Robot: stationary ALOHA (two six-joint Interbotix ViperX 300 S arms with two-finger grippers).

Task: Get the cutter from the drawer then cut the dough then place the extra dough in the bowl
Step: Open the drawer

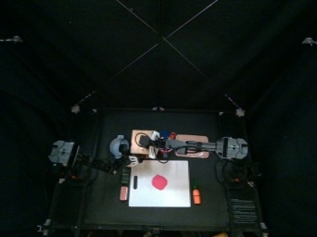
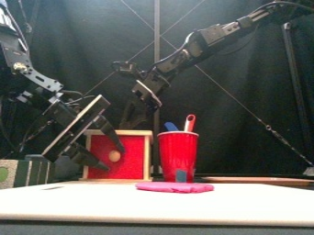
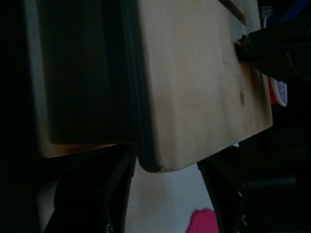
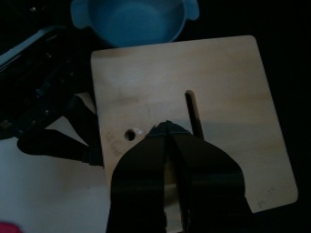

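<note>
The right gripper (image 4: 172, 130) hangs over the top of the wooden box (image 4: 231, 82), its jaws pinched together just beside the slot, with the blue-grey bowl (image 4: 131, 22) past the box's edge ahead of it. The left gripper (image 3: 168, 173) stands spread wide, the knob of the box between its jaws. Near it the red dough (image 1: 158, 182) lies on the white board (image 1: 186, 171).

Black table (image 1: 93, 199) — white cutting board (image 1: 173, 196) toward the front; behind it, left to right: blue-grey bowl (image 4: 127, 20), wooden box (image 4: 231, 91), red cup (image 2: 178, 154).
</note>
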